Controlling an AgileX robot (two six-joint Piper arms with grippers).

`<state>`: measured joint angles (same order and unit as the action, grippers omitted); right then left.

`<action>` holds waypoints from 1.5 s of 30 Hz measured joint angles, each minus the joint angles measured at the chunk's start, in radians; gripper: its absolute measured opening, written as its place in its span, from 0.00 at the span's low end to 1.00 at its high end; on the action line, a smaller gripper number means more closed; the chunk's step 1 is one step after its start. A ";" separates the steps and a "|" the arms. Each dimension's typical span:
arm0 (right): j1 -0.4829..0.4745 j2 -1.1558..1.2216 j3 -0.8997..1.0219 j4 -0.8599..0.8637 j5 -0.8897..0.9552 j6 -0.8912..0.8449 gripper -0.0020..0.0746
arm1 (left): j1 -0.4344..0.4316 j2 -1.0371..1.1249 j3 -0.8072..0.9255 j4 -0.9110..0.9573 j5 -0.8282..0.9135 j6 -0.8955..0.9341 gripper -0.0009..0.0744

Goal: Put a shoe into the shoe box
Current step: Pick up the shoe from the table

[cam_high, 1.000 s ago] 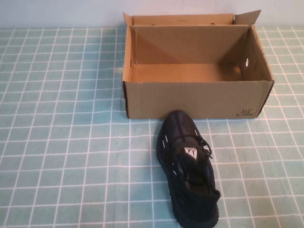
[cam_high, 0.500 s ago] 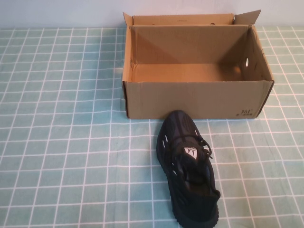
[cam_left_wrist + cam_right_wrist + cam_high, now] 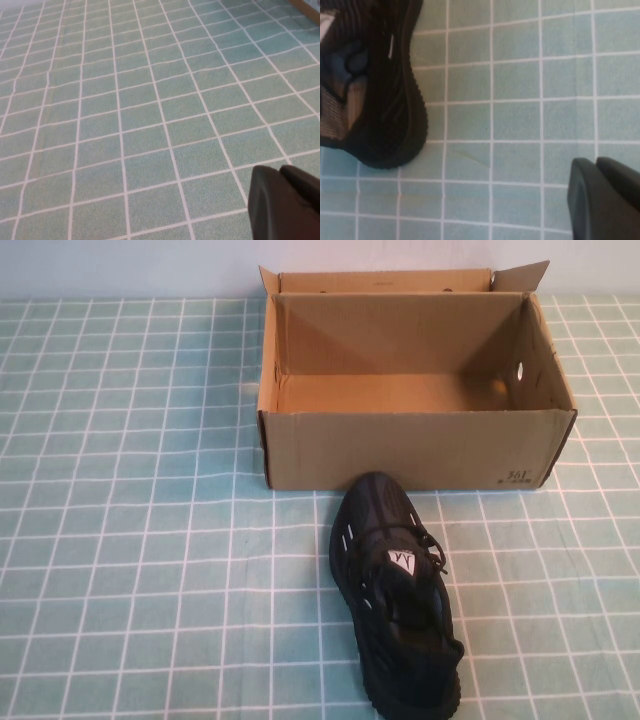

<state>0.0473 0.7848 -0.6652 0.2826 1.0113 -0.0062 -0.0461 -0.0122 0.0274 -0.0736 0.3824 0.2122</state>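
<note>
A bench under teal checked cloth carries the open shoe box; the shoe lies just before it, outside. Left gripper and right gripper hover above cloth, fingers closed, empty, the right beside the shoe's heel.

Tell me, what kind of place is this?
Probably a staged tabletop test setup: a teal checked tablecloth, one black sneaker, an open cardboard shoe box, with left gripper and right gripper hovering above.

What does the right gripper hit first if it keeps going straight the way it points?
Probably just the checked tablecloth. The shut right gripper points at bare cloth; the shoe lies off to one side, apart from it. Depth is unclear.
</note>
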 joint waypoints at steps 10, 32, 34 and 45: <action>0.298 0.381 -0.237 -0.077 -0.012 -0.090 0.02 | 0.000 0.000 0.000 0.000 0.000 0.000 0.01; 0.672 0.750 -0.534 -0.223 -0.147 -0.301 0.66 | 0.000 0.000 0.000 0.000 0.000 0.000 0.01; 0.681 0.769 -0.534 -0.241 -0.170 -0.311 0.67 | 0.000 0.000 0.000 0.000 0.000 0.000 0.01; 0.685 0.857 -0.534 -0.489 -0.274 -0.289 0.68 | 0.000 0.000 0.000 0.000 0.000 0.000 0.01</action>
<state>0.7321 1.6419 -1.1995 -0.2060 0.7370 -0.2950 -0.0461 -0.0122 0.0274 -0.0736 0.3824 0.2122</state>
